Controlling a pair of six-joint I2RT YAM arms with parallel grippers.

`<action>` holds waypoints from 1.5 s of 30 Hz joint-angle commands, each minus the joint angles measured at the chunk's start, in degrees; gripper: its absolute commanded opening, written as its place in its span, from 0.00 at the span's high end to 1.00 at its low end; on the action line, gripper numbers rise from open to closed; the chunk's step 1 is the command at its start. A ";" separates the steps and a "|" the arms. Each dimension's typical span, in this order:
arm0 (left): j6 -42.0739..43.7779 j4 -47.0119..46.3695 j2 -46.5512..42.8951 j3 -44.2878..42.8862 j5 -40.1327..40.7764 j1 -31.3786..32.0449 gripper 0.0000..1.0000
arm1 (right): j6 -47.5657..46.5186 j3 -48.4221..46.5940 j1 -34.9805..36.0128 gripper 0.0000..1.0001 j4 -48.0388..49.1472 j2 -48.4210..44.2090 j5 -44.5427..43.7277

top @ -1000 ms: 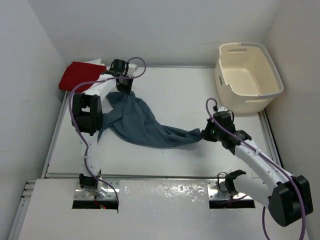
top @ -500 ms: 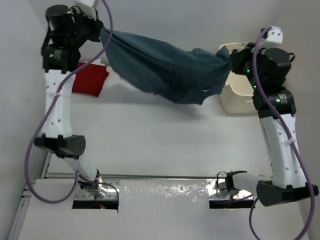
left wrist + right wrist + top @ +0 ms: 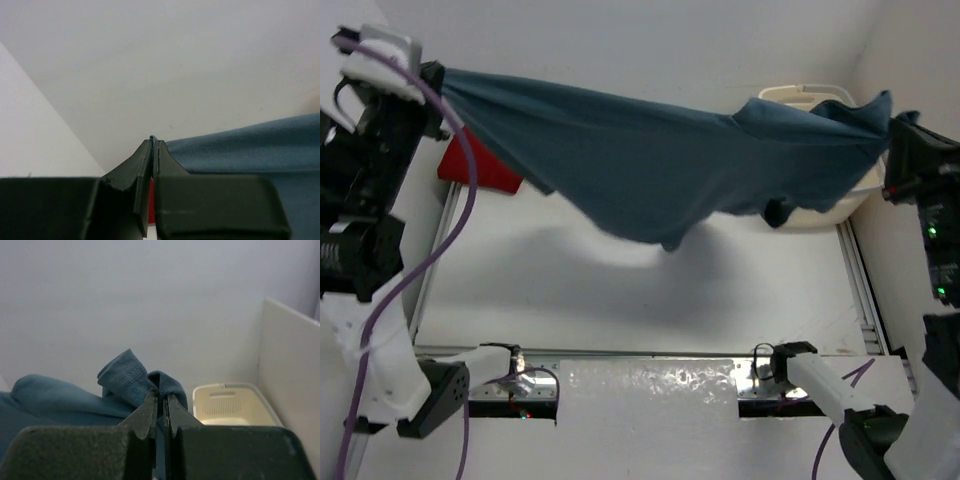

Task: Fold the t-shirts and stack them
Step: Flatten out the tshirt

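The slate blue-grey t-shirt [image 3: 650, 170] hangs in the air above the white table [image 3: 620, 300], pulled out like a wide band. Its long axis runs from the upper left of the frame to the upper right, nearly level, with the right end a little lower; the lower edge sags in the middle to a soft point, and a darker fold hangs down toward the right. The cloth is matte and smooth where it is stretched, and it wrinkles near both ends.

The left claw [image 3: 432, 85] is closed on the left corner of this shirt; in its own camera the two dark fingers are pressed together and a thin edge of blue shows at the tips, with a broad stretch of the shirt to the right. The right claw [image 3: 892, 140] is closed on the right corner; there a stitched hem bunches up in a roll just above the fingertips.

The red t-shirt [image 3: 480, 168] lies on the table at the upper left, partly hidden behind the blue one.

The cream plastic basket [image 3: 800, 95] stands at the upper right; it has rounded corners, a handle slot and walls with many small holes. The shirt hangs in front of it, but it looks empty.
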State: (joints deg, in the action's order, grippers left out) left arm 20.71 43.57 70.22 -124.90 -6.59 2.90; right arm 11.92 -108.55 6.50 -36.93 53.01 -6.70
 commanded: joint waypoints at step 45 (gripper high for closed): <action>25.15 -1.82 21.39 51.47 -10.38 10.71 0.39 | 2.66 41.74 6.59 0.06 11.08 33.06 1.43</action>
State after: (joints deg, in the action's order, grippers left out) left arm 32.03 34.70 95.81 -85.76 -13.28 5.58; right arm 13.63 -84.05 13.52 -22.55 90.56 -2.31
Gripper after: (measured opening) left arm 0.604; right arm 0.963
